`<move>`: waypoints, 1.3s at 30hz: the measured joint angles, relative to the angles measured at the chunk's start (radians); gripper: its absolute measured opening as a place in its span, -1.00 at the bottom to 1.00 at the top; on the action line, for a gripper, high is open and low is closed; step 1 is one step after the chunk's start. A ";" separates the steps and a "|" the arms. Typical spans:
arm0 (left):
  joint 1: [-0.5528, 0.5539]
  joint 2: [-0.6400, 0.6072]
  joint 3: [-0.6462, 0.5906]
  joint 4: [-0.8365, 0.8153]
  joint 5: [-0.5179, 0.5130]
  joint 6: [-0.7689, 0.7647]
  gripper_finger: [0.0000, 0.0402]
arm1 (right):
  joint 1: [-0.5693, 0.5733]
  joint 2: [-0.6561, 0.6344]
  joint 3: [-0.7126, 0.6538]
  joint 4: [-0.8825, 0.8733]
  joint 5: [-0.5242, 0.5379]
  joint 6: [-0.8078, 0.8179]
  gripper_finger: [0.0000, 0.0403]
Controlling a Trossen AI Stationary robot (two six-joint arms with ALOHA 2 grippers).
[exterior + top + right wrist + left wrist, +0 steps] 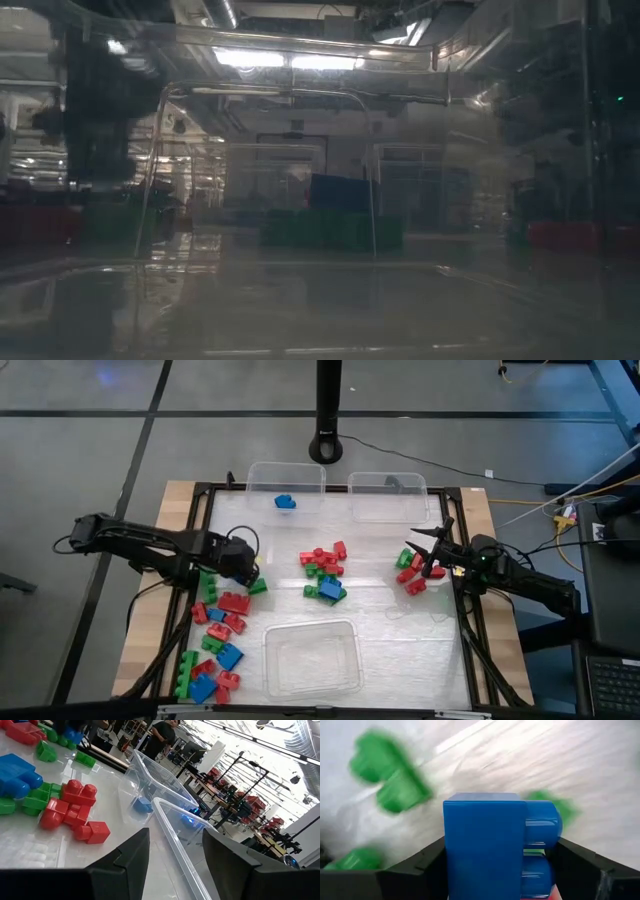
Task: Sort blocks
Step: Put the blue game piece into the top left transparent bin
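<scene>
The left end effector (243, 568) sits over the left side of the worktop (400, 630), its fingers clamped on a blue block (495, 845); in the left wrist view that block fills the space between the two dark fingers (415, 870), studs turned to one side. Green blocks (390, 775) lie blurred on the surface just beyond it.

Under and beside this end effector a scatter of red, green and blue blocks (222, 630) runs along the left edge of the worktop toward the near corner. A second cluster (325, 570) lies in the middle of the worktop, well apart from both end effectors.

The right end effector (425, 552) is at the right side, fingers partly open and holding nothing, with a small group of red and green blocks (410, 572) just beside its tips.

Two clear bins stand at the far edge: the left one (262, 472) holds a single blue block (285, 502), and the right one (388, 500) is next to it. A third clear bin (310, 658) stands at the near edge.
</scene>
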 joint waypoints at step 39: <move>0.629 0.216 0.282 0.643 -0.262 0.883 0.44 | 0.000 0.000 0.000 -0.010 0.000 0.011 -0.08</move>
